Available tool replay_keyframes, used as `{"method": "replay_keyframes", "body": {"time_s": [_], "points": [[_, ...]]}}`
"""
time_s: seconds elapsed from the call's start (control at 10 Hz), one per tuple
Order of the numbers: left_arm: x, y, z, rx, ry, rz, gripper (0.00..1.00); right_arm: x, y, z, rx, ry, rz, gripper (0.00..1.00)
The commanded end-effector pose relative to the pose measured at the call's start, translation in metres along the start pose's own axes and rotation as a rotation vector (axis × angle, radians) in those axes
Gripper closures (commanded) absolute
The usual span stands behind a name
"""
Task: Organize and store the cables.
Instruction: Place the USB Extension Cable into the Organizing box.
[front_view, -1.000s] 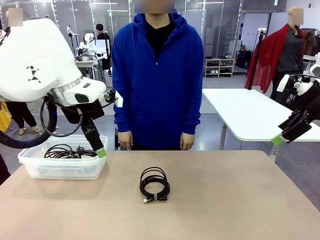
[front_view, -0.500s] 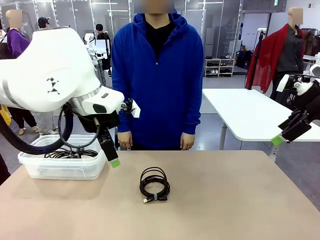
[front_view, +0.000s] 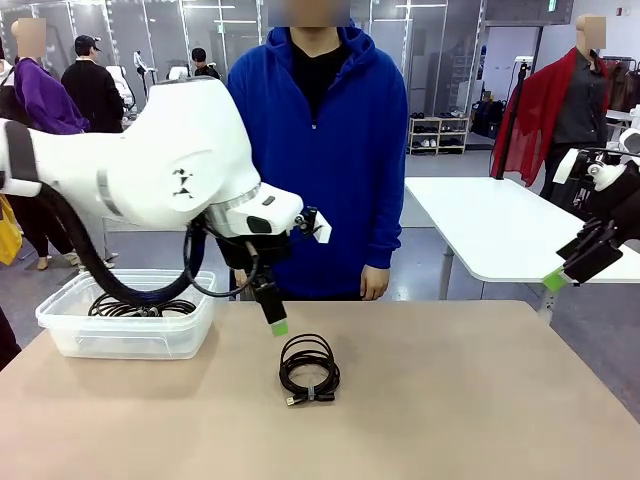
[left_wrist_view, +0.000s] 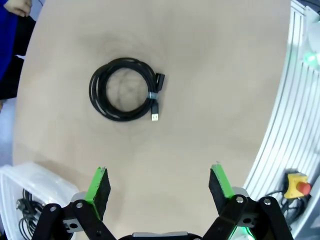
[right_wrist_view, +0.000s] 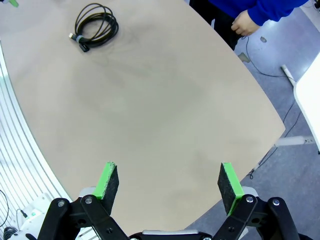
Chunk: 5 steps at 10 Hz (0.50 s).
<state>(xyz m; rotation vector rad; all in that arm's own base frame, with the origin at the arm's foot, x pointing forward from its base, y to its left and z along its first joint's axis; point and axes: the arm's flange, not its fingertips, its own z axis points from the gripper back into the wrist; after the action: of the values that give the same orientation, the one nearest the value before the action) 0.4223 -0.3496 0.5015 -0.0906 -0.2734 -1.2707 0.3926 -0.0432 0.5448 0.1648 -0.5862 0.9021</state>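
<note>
Fingers on our left gripper stand wide apart with nothing between the green pads, hanging above the table just short of the coiled cable. On our right gripper the fingers are spread just as wide and hold nothing — it hangs off the table's right edge, well apart from the cable.

From the front, we see the loose cable lying flat near the middle of the table, a black coil cinched by a small tie, with a slim metal connector pointing out of the bundle. Our left gripper sits just above and behind it, green tips pointing down, not touching.

Farther left, a clear plastic bin rests on the table's far left corner, and more black cables lie coiled inside it — plugs show among the loops.

Beyond the table a person in a blue hoodie stands facing us, one hand hanging at the far edge.
</note>
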Motion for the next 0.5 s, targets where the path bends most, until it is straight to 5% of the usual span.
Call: {"method": "replay_keyframes", "body": {"time_s": [0.0, 0.4], "points": [[0.018, 0.011, -0.02, -0.002, 0.014, 0.003, 0.0, 0.002, 0.0, -0.001, 0.001, -0.011, -0.013, 0.0], [0.037, 0.016, -0.052, 0.026, 0.054, -0.121, 0.0, 0.002, 0.0, -0.001, 0.001, -0.011, -0.013, 0.0]]}}
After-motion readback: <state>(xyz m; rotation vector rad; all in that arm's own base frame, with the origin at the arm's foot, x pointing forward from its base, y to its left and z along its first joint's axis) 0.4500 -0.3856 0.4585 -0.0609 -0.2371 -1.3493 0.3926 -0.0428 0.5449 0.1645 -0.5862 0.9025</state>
